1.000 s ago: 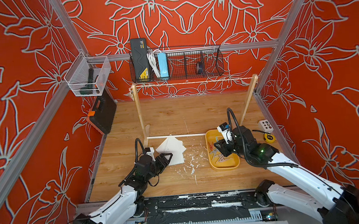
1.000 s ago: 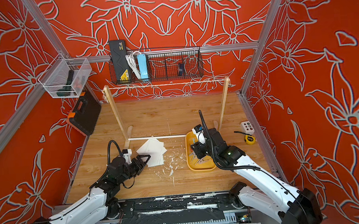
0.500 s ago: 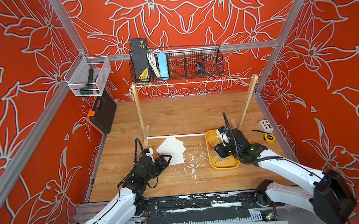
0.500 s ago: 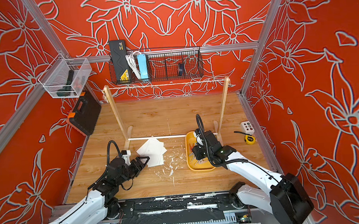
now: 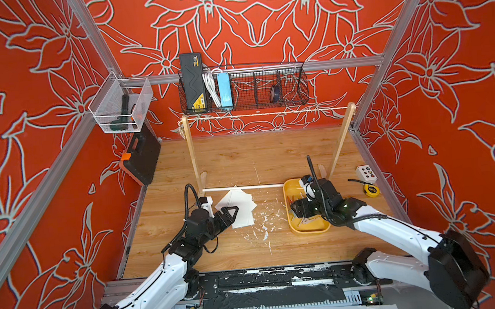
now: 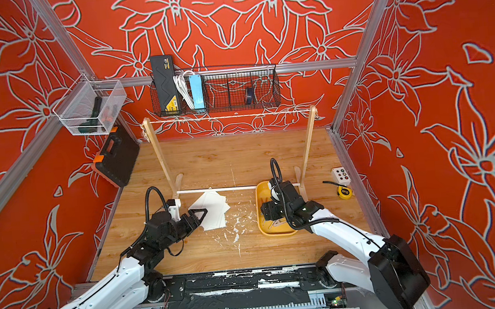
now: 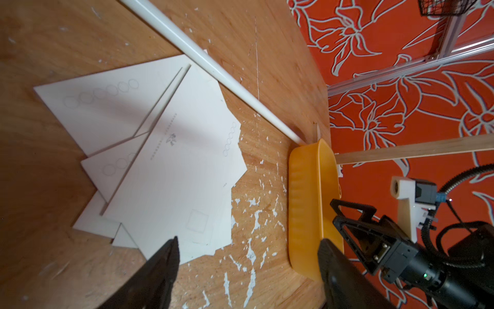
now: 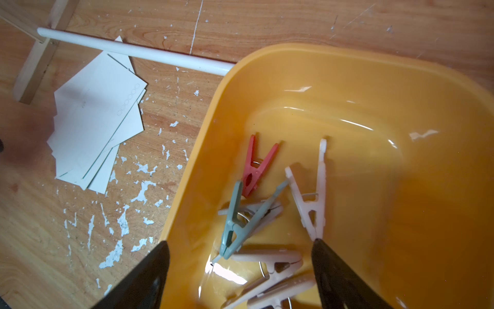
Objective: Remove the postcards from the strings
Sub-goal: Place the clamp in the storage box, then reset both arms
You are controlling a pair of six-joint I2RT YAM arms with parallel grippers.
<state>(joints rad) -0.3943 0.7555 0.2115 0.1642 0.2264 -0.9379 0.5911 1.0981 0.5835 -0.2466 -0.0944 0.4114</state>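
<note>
The postcards [image 5: 239,205] [image 6: 212,207] lie in a loose fanned pile on the wooden table, in front of the white rod. The strings [image 5: 267,114] [image 6: 231,116] are one bare twine between the two post tops, with nothing hanging on it. My left gripper [image 5: 233,215] [image 7: 250,242] is open at the near edge of the pile [image 7: 165,149], with nothing between its fingers. My right gripper [image 5: 297,213] [image 8: 240,243] hangs open low over the yellow tray [image 8: 401,187], its jaws wide apart above loose clothes pegs [image 8: 256,166].
The yellow tray [image 5: 309,231] sits right of the pile. The white rod [image 5: 243,188] joins the feet of the wooden posts [image 5: 192,153] [image 5: 340,142]. A button box [image 5: 366,173] and tape measure [image 5: 371,190] lie far right. A black case [image 5: 140,157] leans at the left wall.
My right gripper has dropped lower over the tray and gone from shut to open. The left gripper's jaws stand slightly wider; its arm has barely moved.
</note>
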